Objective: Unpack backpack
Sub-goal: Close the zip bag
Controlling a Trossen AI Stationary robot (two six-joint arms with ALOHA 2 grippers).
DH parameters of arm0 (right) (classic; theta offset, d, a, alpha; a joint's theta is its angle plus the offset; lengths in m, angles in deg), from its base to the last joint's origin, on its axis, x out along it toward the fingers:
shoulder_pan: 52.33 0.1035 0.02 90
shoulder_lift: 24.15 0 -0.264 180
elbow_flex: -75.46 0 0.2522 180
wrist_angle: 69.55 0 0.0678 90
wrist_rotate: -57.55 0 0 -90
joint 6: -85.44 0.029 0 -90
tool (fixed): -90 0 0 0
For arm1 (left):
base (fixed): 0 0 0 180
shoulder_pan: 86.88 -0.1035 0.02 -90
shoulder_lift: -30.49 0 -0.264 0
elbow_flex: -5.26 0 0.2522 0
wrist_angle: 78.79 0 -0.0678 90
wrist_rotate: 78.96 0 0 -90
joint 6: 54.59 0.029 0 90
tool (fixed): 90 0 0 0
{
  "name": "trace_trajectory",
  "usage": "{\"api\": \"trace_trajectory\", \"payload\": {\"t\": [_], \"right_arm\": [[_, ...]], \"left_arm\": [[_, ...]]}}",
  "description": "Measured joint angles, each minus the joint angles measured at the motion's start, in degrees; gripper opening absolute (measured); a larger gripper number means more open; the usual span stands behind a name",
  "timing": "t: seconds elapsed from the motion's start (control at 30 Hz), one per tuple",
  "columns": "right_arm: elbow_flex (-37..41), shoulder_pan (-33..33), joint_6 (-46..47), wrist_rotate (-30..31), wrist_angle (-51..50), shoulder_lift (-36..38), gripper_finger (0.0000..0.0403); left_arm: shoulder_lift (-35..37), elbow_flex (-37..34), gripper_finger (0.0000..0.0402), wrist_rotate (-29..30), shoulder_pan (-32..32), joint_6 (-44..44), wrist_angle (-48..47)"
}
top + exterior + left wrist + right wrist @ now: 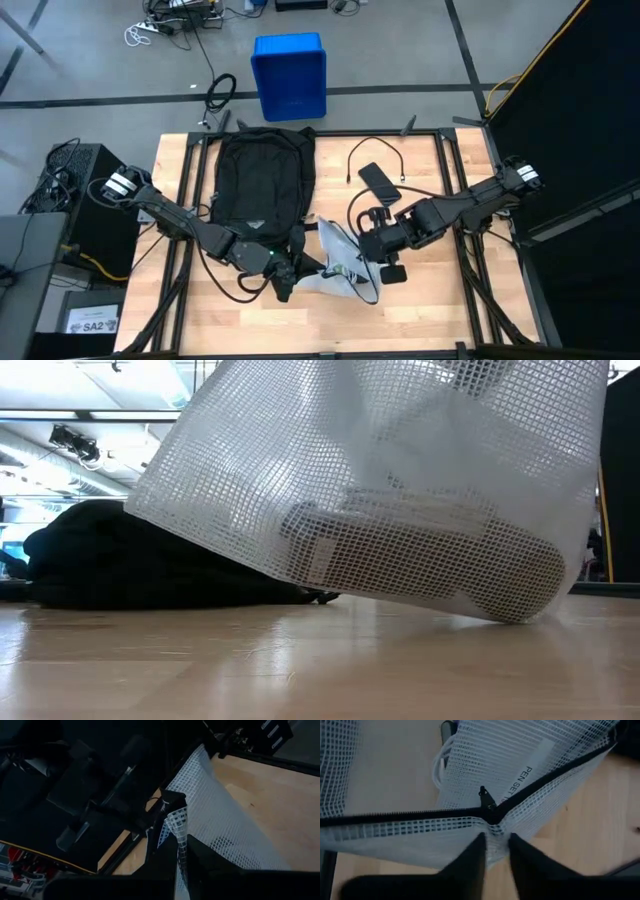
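The black backpack [258, 185] lies flat on the table's far left part; the low view shows it [110, 565] behind the pouch. In front of it a white mesh zip pouch [338, 258] is held up between both grippers, tilted [380, 490]. Inside are a box labelled PEN SET [520, 782] and a white cable [440, 765]. My left gripper [181, 852] is shut on the pouch's end toward the backpack. My right gripper [496, 842] is closing on the pouch beside the zip slider [490, 806]. My left gripper pinches a corner of the mesh pouch [176, 822] between its two fingers, and the mesh stands up out of them in a fold. The rest of the pouch stretches away from that corner. My right gripper has the mesh edge just under the black zip [495, 831], below the slider, between its two fingertips [479, 845]. The fingers come from above, slanting down, across the zip line. The mesh puckers where they meet it.
A black phone [378, 180] and a thin black cable [375, 150] lie on the table's far right part. A blue crate [290, 75] stands on the floor beyond the far edge. Bare wood [420, 310] lies along the near side.
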Motion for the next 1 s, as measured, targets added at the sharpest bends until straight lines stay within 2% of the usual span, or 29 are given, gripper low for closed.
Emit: {"api": "trace_trajectory", "payload": {"t": [0.07, 0.37, 0.5, 0.67, 0.8, 0.9, 1.0], "right_arm": [[0.0, -0.1, -0.3, 0.4, 0.1, 0.0, 0.0012], [-2.7, 1.7, 0.9, 19.6, 0.2, 0.0, 0.0], [-5.3, 3.5, 0.6, 24.6, 0.1, 0.0, 0.0], [-7.5, 4.7, 0.6, 21.1, -1.2, 0.0, 0.0], [-7.6, 4.4, 2.7, 14.7, -3.3, 0.0, 0.0005], [-7.6, 3.8, 2.7, 10.4, -3.5, 0.0, 0.0037], [-7.6, 3.4, 2.3, 9.2, -3.0, 0.0, 0.0098]], "left_arm": [[0.0, 0.0, 0.0, 0.0, 0.0, 0.0, -0.1], [0.0, 0.0, 0.0, 5.3, 0.0, 2.1, -1.3], [0.0, 0.7, 0.0, 7.4, 0.0, 2.0, -6.1], [0.0, 2.8, 0.0, 8.1, 0.2, 0.0, -11.0], [0.0, 3.6, 0.0, 8.1, 1.0, 0.0, -11.4], [0.0, 3.8, 0.0, 8.1, 1.5, 0.0, -11.4], [0.0, 3.8, 0.0, 8.1, 1.7, -0.2, -11.7]]}}
